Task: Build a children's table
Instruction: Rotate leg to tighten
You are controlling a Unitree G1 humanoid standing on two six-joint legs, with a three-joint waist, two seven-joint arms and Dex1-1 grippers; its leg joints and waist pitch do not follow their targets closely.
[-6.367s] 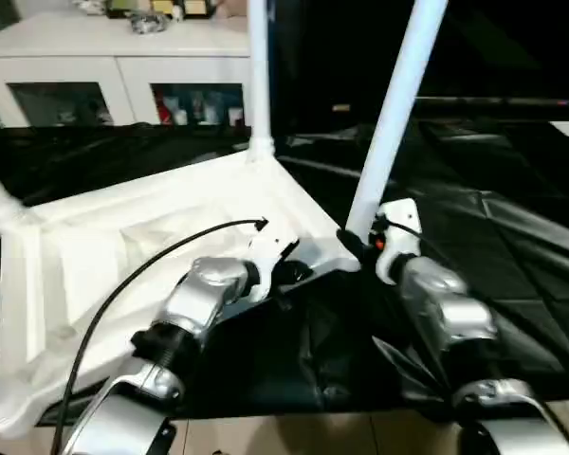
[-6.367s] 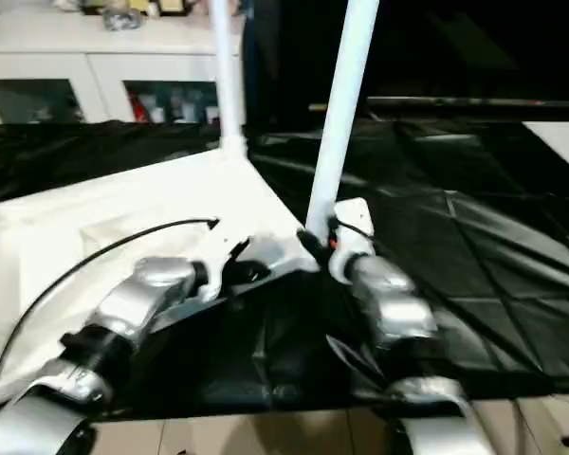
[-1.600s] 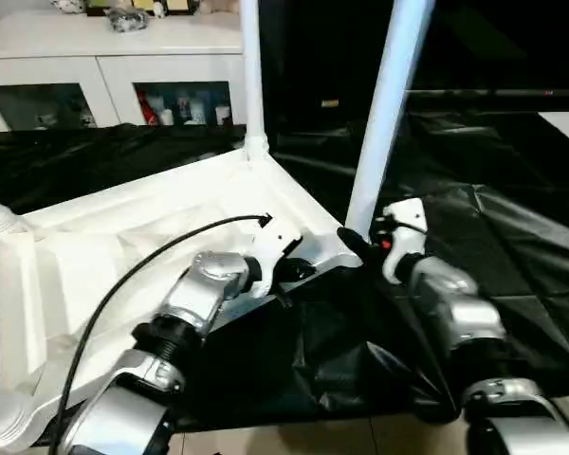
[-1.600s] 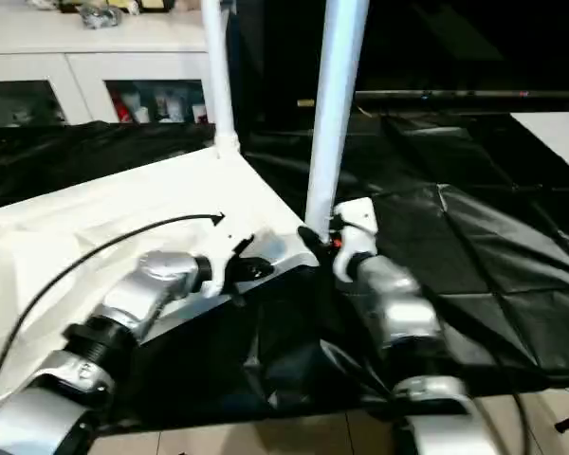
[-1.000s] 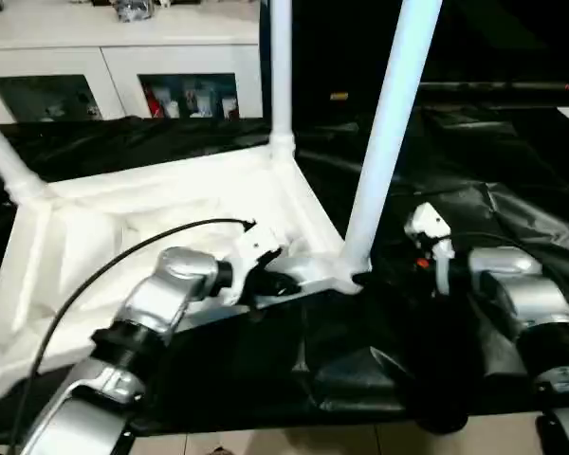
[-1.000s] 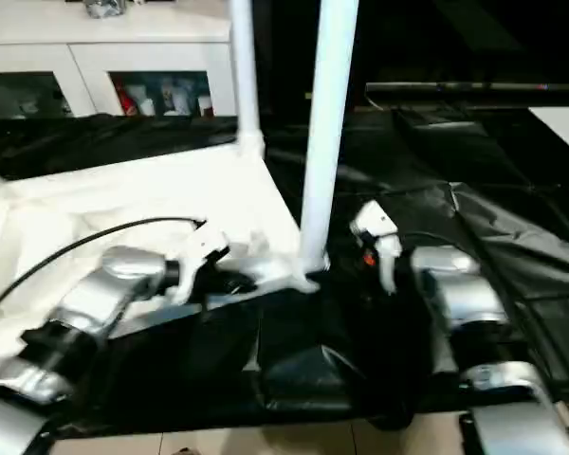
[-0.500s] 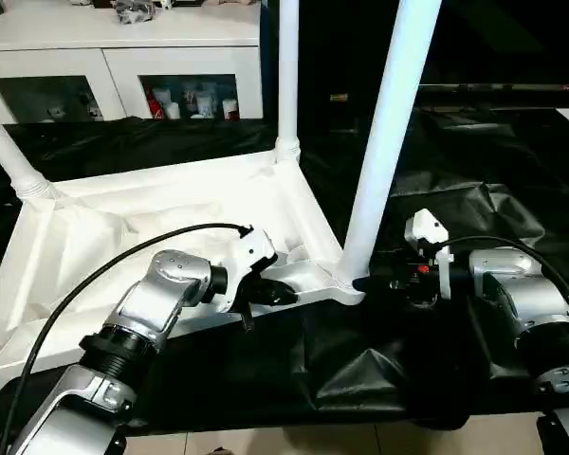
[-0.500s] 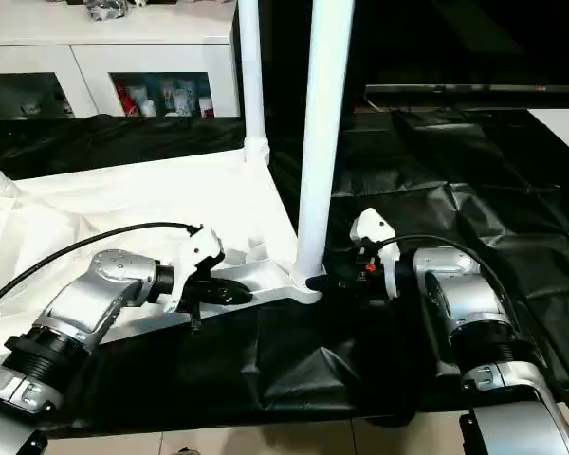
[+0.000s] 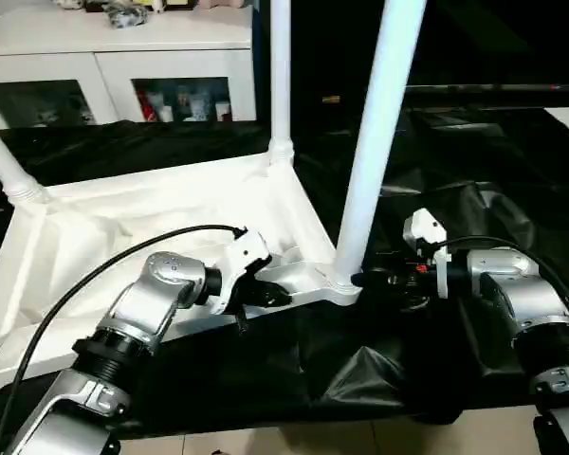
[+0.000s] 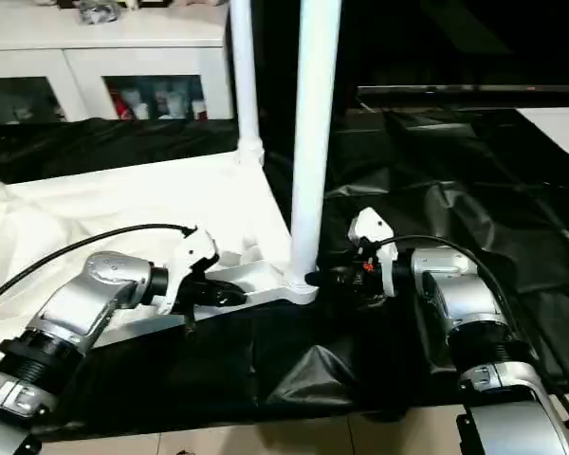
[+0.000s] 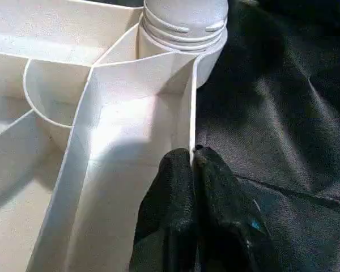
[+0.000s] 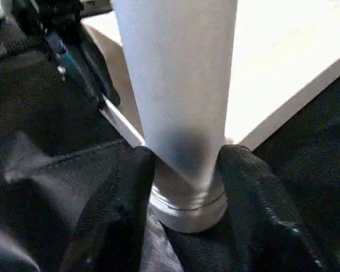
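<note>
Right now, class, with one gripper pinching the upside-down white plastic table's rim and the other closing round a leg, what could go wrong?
1. The left gripper pinches only the thin rim of the upturned white plastic table; it might slip off.
2. The right gripper brackets the near white tube leg right at its base; uneven squeezing could tilt that tall leg in its socket.

My left tool (image 11: 192,156) is pinched tight, fingers pressed together, forearm reaching forward. My right tool (image 12: 184,164) points inward across my front, its two fingers (image 12: 246,187) spread apart.
</note>
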